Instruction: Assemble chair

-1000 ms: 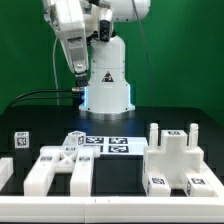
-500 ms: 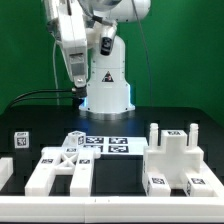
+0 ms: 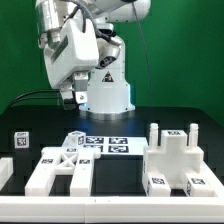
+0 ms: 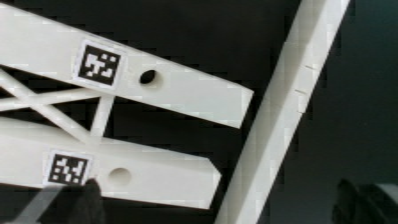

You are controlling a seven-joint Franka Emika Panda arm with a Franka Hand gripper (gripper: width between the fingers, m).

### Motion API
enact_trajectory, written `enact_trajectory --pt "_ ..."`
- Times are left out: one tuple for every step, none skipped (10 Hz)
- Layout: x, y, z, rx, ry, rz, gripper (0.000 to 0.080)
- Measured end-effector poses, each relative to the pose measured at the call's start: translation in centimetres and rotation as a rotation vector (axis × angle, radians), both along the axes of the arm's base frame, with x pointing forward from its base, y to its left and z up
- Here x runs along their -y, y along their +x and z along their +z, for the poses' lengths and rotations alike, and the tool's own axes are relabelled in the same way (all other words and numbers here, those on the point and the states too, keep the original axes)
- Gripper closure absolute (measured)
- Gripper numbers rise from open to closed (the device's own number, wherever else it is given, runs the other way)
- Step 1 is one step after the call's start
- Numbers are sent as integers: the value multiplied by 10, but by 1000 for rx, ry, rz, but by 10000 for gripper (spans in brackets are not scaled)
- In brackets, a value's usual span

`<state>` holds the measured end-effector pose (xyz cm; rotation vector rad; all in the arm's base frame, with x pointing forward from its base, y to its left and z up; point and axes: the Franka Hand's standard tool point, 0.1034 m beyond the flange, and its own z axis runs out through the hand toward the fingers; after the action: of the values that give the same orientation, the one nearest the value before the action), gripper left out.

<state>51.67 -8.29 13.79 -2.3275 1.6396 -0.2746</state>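
We see a plain green wall (image 3: pixel 190 50) behind; below it a black table (image 3: pixel 172 108); the light is soft and even.

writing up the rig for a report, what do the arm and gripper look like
Glossy white arm of rounded segments, on a white base with a triangular warning sticker. The gripper has a white body and dark fingers. A black cable reaches the base.

Chair pieces (image 3: pixel 175 152): smooth, matt white plastic with flat printed black-and-white tags (image 4: pixel 100 66). Table (image 3: pixel 40 115), towards nine o'clock: black with a matt finish. Arm (image 3: pixel 72 45), at twelve o'clock: glossy white shell that catches the light.
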Motion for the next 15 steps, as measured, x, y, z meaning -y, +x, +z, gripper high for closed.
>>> enact_trajectory --pt "0 0 -1 -1 -1 1 150" --pt "0 0 -1 -2 -1 1 150" --pt "-1 0 -3 -15 -5 52 150" --pt "2 11 -8 -36 -16 172 150" --pt "7 25 -11 -23 -42 250 150" --pt "0 31 -16 -26 -57 292 150" --pt "-5 29 -20 -26 -69 336 150" --pt "-3 25 -22 -15 -75 296 150" --pt "-3 25 -22 -17 -76 302 150" --pt "-3 25 -22 -16 -77 302 150" --pt "-4 25 -23 -24 -81 328 150" --pt "-7 30 -26 -59 -110 453 150" --pt "-9 41 -33 -54 -160 606 150" --pt "-17 44 -40 -57 -160 670 150" --pt "-22 40 -43 -60 -156 670 150"
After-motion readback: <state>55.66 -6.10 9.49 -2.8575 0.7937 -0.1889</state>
